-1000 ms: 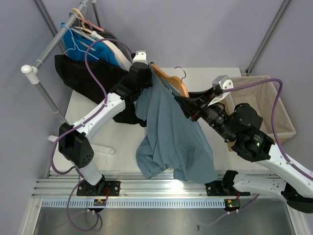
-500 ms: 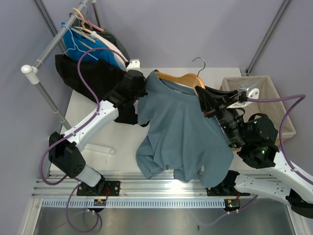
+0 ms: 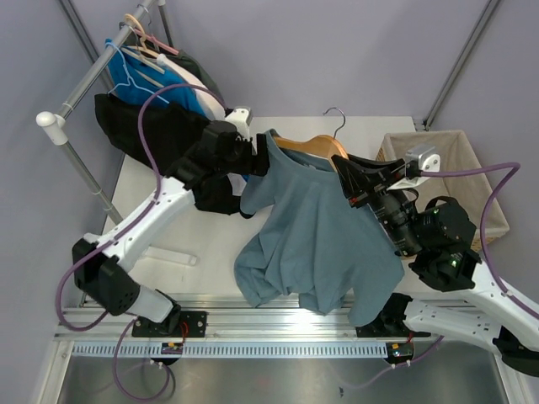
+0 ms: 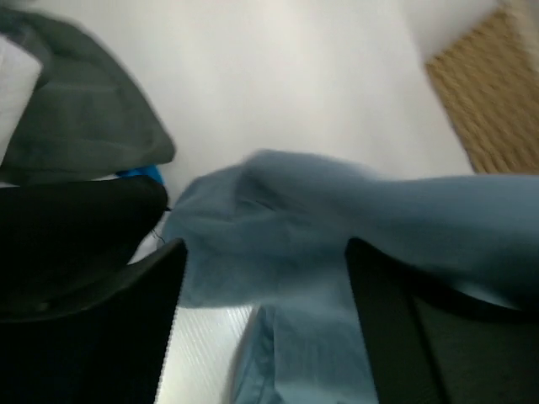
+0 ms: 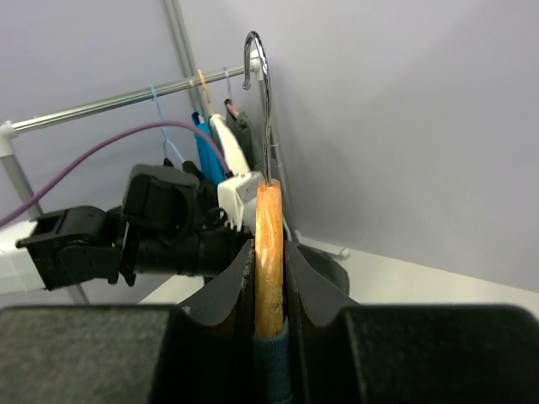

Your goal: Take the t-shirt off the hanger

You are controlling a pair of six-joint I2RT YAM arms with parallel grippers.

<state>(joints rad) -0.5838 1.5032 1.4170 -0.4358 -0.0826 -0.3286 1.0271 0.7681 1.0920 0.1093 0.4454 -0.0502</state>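
Observation:
A blue-grey t-shirt (image 3: 312,236) hangs on a wooden hanger (image 3: 307,145) with a metal hook (image 3: 337,114), held up over the table. My right gripper (image 3: 349,178) is shut on the hanger's right arm. In the right wrist view its jaws (image 5: 269,278) pinch the wood (image 5: 269,244) just above the shirt's collar edge. My left gripper (image 3: 261,160) is at the shirt's left shoulder. In the left wrist view its fingers (image 4: 101,320) stand wide apart, open (image 4: 265,286), with the shirt cloth (image 4: 337,219) lying loose between and beyond them.
A clothes rail (image 3: 93,71) at the back left carries several hangers with blue, white and black garments (image 3: 160,126). A wicker basket (image 3: 459,168) stands at the right edge of the white table (image 3: 160,227). Grey walls close in behind.
The right gripper swung the hanger round to the right, so the shirt now hangs broadside. The left gripper, shut at the shirt's shoulder before, has opened and let go of the cloth.

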